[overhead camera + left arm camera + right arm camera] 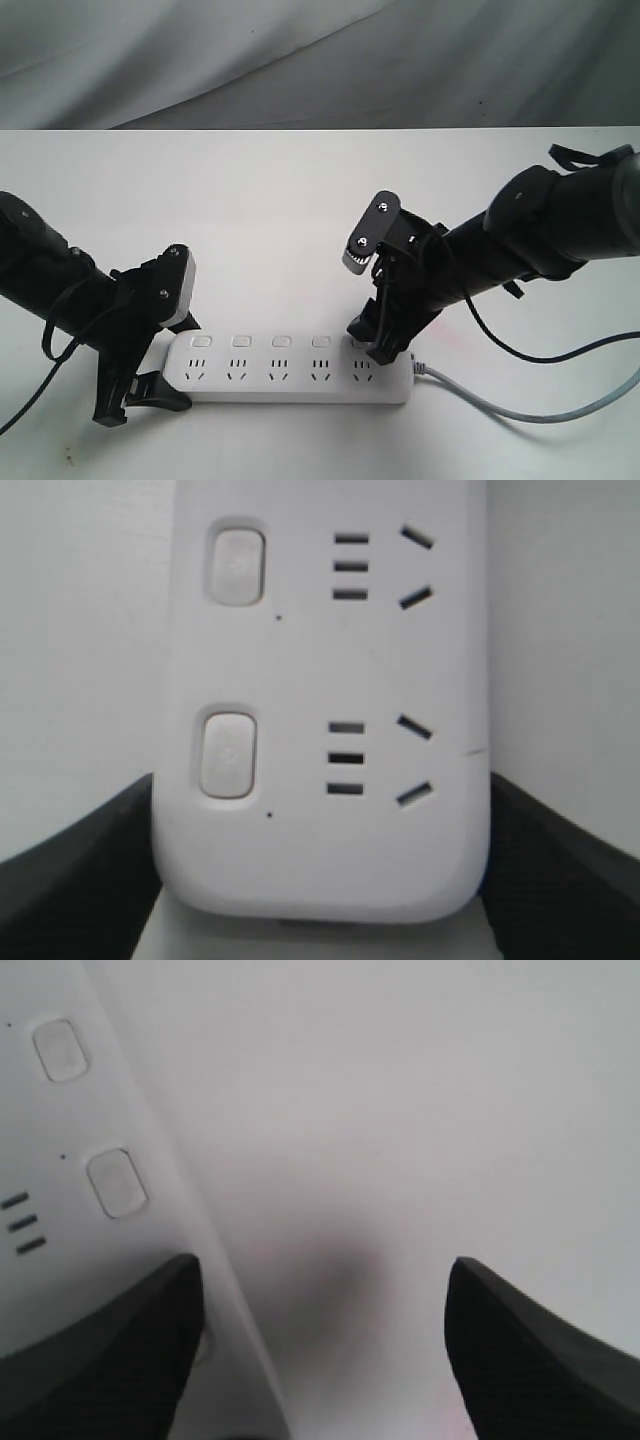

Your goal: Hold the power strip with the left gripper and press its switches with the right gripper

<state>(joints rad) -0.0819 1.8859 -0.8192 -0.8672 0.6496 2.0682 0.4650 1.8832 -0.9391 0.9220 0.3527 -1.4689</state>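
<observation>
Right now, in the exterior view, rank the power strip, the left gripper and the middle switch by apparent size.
1. power strip, longest by far
2. left gripper, shorter than the strip
3. middle switch, tiny

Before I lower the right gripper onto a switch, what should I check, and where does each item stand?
1. Left gripper clamps the power strip at its cordless end, fingers against both long edges: ok.
2. Strip lies flat on the table: ok.
3. Right gripper is open, one finger over the strip, the other over bare table: ok.
4. That finger is centred on a switch: cannot tell. The nearest visible switch is partly covered by the finger.
5. Grey cord runs away from the right gripper: ok.
</observation>
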